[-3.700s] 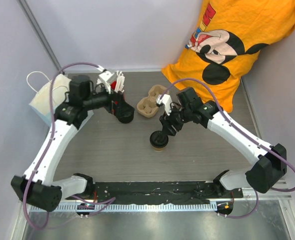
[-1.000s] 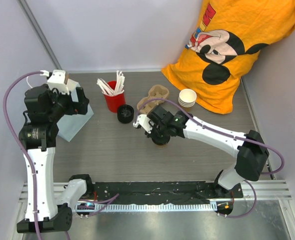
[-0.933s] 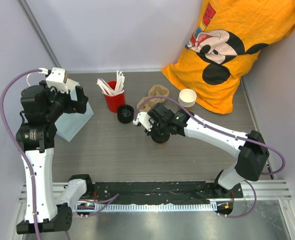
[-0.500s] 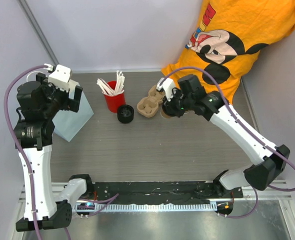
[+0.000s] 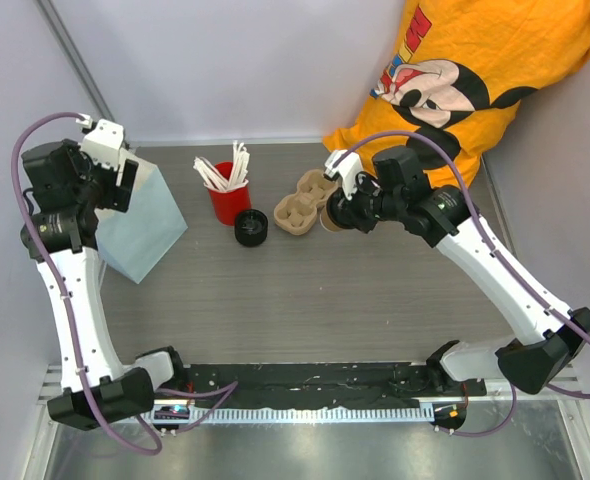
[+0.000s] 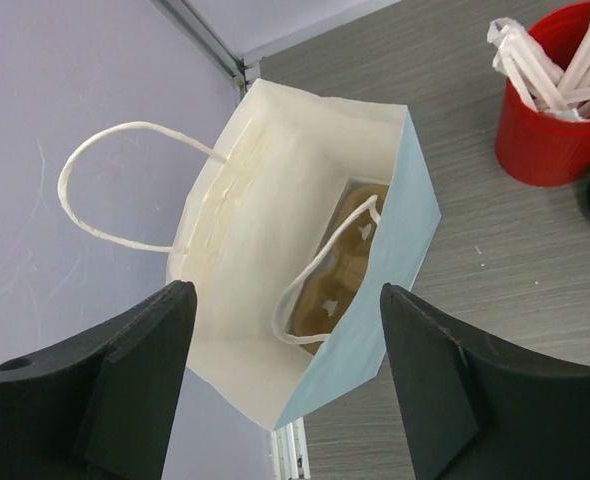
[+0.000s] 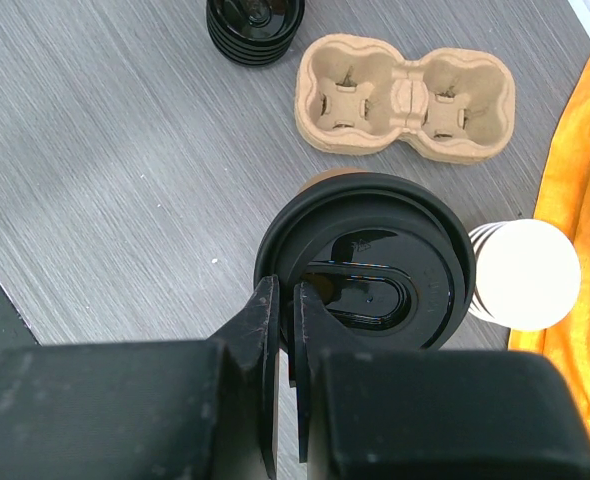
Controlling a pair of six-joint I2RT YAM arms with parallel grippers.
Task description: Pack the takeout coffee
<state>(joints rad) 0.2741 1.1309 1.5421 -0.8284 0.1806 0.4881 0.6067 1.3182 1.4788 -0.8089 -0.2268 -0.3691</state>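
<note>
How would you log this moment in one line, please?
right tool: shut on coffee | left tool: open over bag | table tray: empty

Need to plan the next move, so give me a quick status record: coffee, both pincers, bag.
coffee: takeout coffee, lid on, beside the empty carrier tray
right pincer: shut on the rim of the lid
left pincer: open, above the paper bag, holding nothing
paper bag: upright, mouth open, a pulp tray inside
packed: not yet
</note>
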